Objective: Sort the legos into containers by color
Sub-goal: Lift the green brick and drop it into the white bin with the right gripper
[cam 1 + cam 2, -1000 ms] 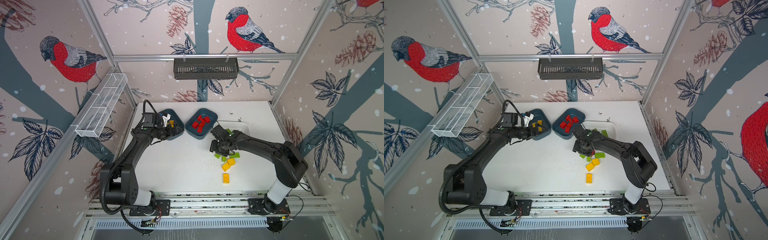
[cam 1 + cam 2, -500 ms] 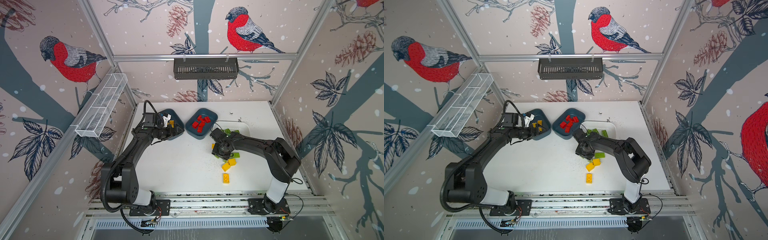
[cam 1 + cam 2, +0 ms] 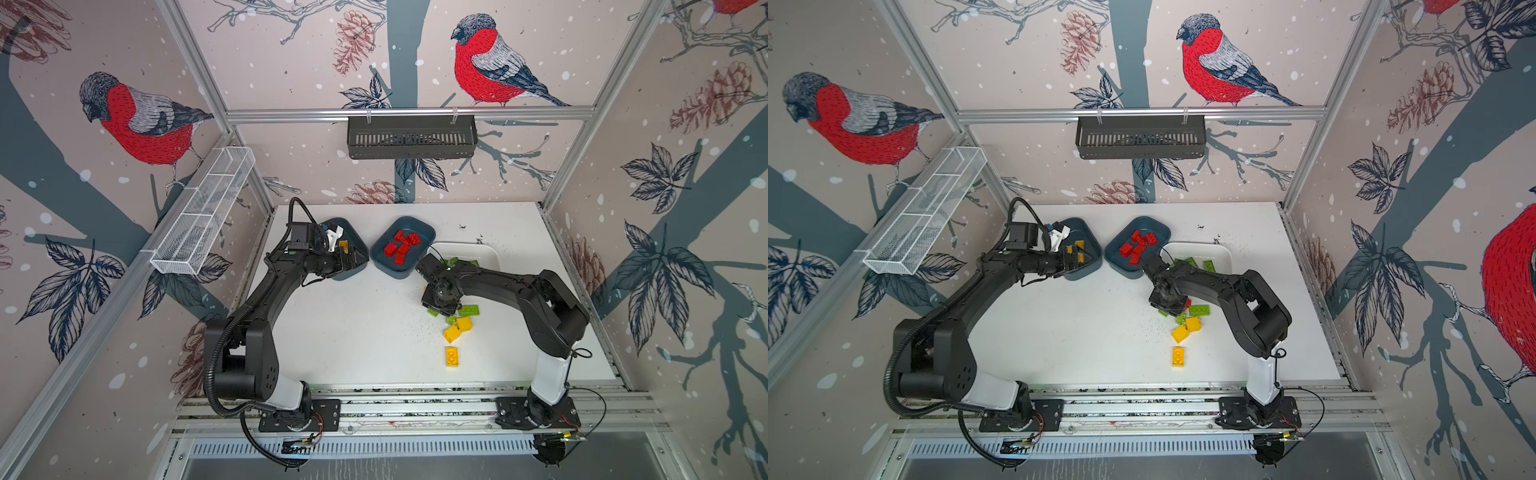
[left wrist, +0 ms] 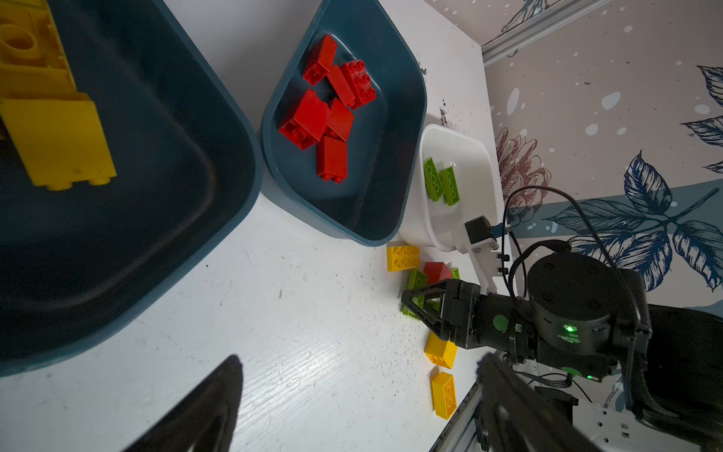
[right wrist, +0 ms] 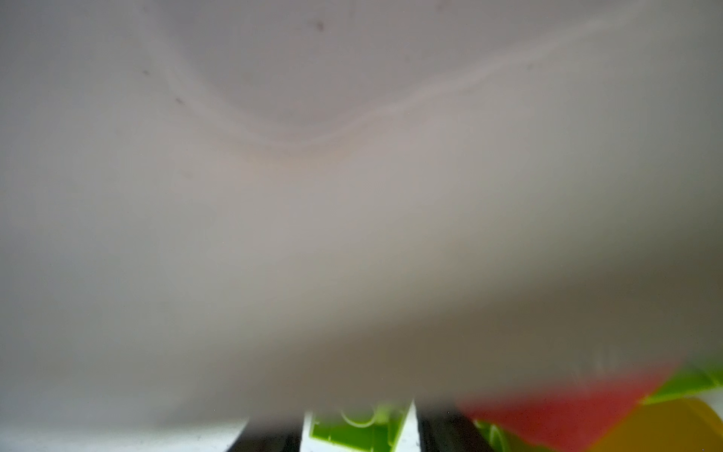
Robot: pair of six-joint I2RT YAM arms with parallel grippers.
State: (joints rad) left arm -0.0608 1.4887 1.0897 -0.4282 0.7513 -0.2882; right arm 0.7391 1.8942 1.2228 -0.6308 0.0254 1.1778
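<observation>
The table (image 3: 353, 332) carries three tubs in a row. The left tub (image 3: 356, 241) holds yellow bricks (image 4: 51, 141), the middle tub (image 3: 390, 266) red bricks (image 3: 401, 249) and the white tub (image 3: 488, 255) green bricks (image 4: 442, 184). The left gripper (image 3: 348, 258) hangs wide open at the left tub's near edge. The right gripper (image 4: 415, 307) is down beside the white tub, its jaws narrow around a green brick (image 5: 356, 430) (gripped or not, I cannot tell). Loose bricks (image 3: 457, 326), yellow, green and one red, lie around it.

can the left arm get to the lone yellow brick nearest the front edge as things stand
Probably yes: the left gripper is open and empty at the left teal tub, bare table lies between it and the yellow brick, and the right gripper works farther back.
</observation>
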